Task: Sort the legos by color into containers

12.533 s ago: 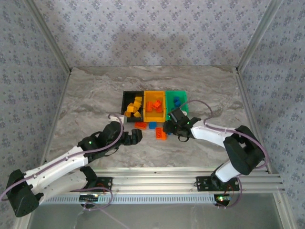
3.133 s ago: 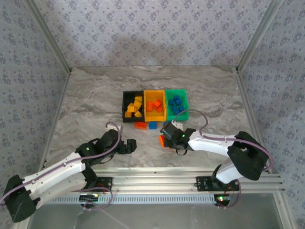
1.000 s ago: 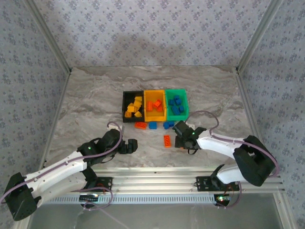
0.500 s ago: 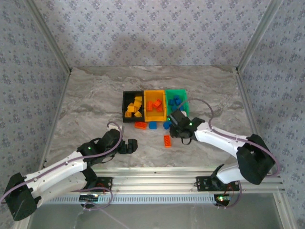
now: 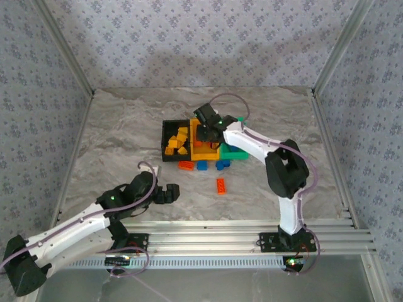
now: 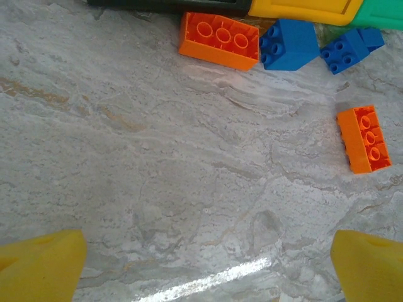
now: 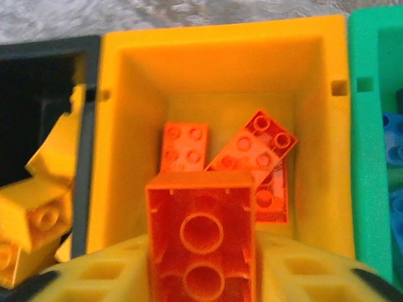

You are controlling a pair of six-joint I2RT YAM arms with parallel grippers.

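An orange brick (image 7: 201,245) is being clenched by the right gripper (image 5: 204,133), which is being held above the yellow-orange bin (image 7: 217,44). Other orange bricks (image 7: 252,151) are lying inside it. The left gripper (image 5: 169,194) is being held low over the table (image 6: 157,176), jaws released wide, grasping nothing. A loose orange brick (image 6: 219,41) and two blue bricks (image 6: 288,44) are lying just beside the bins' near wall, and a second loose orange brick (image 6: 363,138) is lying nearer the arms.

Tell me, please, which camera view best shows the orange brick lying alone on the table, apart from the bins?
The left wrist view: the lone orange brick lies large and sharp, hollow underside showing. The top external view shows it small, on the table in front of the bins.
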